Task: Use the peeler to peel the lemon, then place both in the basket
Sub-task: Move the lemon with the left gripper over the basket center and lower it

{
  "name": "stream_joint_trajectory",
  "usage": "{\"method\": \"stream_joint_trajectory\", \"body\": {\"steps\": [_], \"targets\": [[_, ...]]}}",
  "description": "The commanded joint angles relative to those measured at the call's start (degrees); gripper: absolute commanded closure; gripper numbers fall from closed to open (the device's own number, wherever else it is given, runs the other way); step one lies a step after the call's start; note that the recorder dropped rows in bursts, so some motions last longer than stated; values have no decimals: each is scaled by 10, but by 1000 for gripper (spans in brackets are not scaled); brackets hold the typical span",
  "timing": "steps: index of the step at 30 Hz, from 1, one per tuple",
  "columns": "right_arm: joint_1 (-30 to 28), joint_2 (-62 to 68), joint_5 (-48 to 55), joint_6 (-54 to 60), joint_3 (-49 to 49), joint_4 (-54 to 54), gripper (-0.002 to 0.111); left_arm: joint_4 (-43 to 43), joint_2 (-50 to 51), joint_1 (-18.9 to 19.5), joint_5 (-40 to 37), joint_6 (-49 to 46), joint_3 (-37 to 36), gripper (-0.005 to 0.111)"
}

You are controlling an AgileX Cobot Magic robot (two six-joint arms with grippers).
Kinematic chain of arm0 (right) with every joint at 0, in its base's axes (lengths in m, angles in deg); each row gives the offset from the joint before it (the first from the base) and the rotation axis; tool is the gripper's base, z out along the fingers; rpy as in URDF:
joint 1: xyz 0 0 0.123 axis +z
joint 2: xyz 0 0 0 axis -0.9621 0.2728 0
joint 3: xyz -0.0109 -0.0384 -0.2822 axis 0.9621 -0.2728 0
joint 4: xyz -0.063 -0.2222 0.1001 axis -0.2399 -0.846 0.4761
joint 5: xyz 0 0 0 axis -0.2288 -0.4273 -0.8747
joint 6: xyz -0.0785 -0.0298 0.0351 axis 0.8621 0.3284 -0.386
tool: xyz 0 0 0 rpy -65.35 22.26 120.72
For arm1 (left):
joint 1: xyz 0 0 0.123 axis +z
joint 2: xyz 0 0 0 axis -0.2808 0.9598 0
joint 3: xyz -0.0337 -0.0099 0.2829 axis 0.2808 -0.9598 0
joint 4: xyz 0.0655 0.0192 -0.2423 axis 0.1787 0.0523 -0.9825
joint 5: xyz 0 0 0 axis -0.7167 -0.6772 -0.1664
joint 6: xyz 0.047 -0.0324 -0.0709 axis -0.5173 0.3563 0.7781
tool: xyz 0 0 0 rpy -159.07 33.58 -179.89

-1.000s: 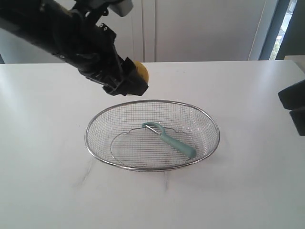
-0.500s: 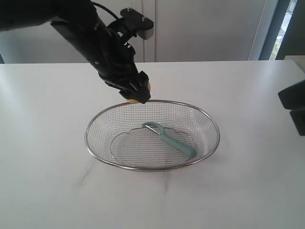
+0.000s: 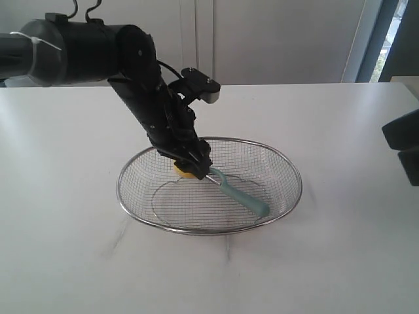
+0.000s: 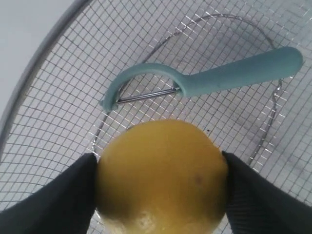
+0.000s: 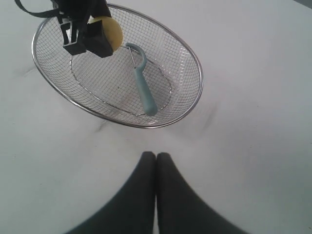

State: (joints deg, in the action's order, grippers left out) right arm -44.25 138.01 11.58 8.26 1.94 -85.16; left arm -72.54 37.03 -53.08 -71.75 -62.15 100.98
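Lemon (image 4: 161, 175): bright yellow, held by its two sides between the dark pads (image 4: 58, 204) of the left gripper (image 3: 190, 162). It hangs low inside the basket, over the back left part of the mesh as the exterior view shows it. Cannot tell whether it touches the wire.
Left gripper: jaws spread wide around the fruit and pinching it; arm slopes down into the basket from the upper left of the exterior view.
Peeler (image 4: 219, 78): pale teal, flat on the basket floor, just beyond the lemon. Blade end sits nearest the fruit and the handle runs away toward the right rim.
Basket (image 3: 300, 186): oval silver wire mesh with a thick rim, standing mid-desk with both items inside it.
Desk (image 3: 340, 261): white, bare around the basket.
Right gripper (image 5: 156, 158): fingers pressed together, holding nothing, hanging over bare desk well apart from the basket.
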Motion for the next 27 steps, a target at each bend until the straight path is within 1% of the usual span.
{"method": "stream_joint_trajectory", "body": {"steps": [1, 15, 17, 19, 22, 27], "targets": [[-3, -3, -6, 2, -2, -4, 108, -9, 16, 1, -9, 6, 2, 107], [-3, -3, -9, 2, -2, -4, 108, -7, 63, 1, -2, 3, 2, 106], [-3, -3, -9, 2, -2, -4, 108, -7, 63, 1, -2, -5, 2, 98], [-3, -3, -10, 2, -2, -4, 108, -7, 63, 1, -2, -23, 2, 86], [-3, -3, -10, 2, -2, -4, 108, -7, 63, 1, -2, -24, 2, 73], [-3, -3, -10, 2, -2, -4, 108, -7, 63, 1, 0, -24, 2, 42]]}}
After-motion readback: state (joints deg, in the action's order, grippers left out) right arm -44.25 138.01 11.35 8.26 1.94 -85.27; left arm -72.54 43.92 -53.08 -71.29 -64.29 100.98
